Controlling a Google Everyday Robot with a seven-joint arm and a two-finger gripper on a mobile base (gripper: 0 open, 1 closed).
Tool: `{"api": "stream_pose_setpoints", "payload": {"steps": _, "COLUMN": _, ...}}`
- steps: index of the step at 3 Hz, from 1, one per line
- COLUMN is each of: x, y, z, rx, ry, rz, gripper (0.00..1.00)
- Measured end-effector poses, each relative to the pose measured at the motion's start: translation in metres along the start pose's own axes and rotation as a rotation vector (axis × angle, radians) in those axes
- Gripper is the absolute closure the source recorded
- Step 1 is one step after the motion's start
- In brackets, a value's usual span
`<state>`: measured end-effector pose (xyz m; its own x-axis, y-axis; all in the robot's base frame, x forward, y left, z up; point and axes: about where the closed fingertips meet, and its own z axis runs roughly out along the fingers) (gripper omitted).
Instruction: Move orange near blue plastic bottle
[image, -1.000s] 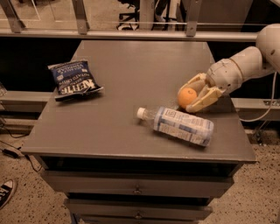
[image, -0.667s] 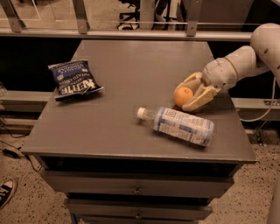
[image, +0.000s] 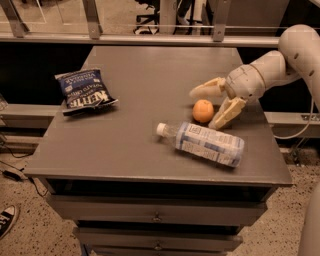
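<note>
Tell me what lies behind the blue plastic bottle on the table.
The orange sits just behind the lying blue plastic bottle, between the open fingers of the gripper. The orange's far side is hidden, so contact with the fingers cannot be judged.

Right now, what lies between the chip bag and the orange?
Only bare table top separates the chip bag and the orange in the camera view. The open claw straddles the orange.
</note>
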<state>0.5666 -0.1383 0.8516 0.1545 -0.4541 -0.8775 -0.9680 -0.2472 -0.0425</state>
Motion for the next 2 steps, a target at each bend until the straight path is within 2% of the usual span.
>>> {"api": "stream_pose_setpoints", "payload": {"steps": 2, "x": 0.0003, "y": 0.0002, "z": 0.0007, "rx": -0.005, "ry": 0.012, "rz": -0.007, "gripper": 0.0}}
